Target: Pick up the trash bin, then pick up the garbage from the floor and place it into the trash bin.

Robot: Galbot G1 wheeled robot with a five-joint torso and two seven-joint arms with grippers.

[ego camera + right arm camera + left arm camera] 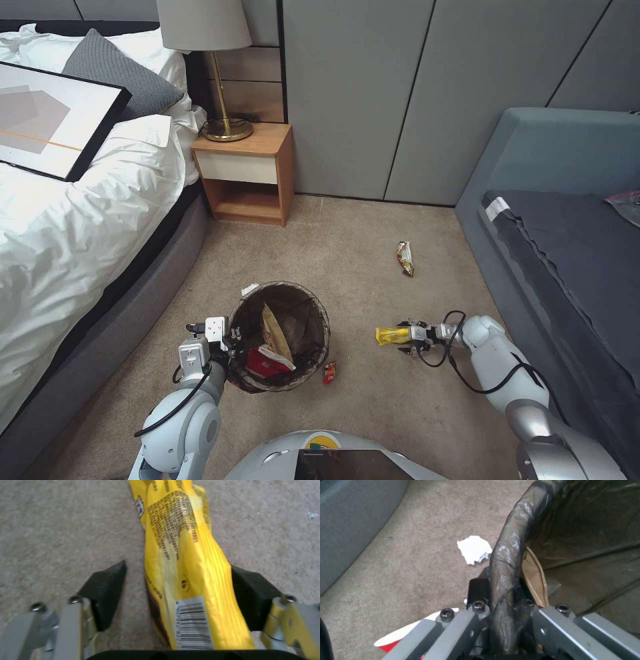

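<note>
Right wrist view: right gripper [176, 595] spread around the yellow wrapper [186, 562], one pad touching, other apart, so centre before closing; left gripper [506, 620] is pinching the trash bin [280, 337] rim, wrapper well right of it.

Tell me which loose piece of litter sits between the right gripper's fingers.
The yellow wrapper, lying between the right gripper's open pads. The brown-and-red wrapper lies farther off toward the wall; the small red piece sits beside the trash bin.
</note>
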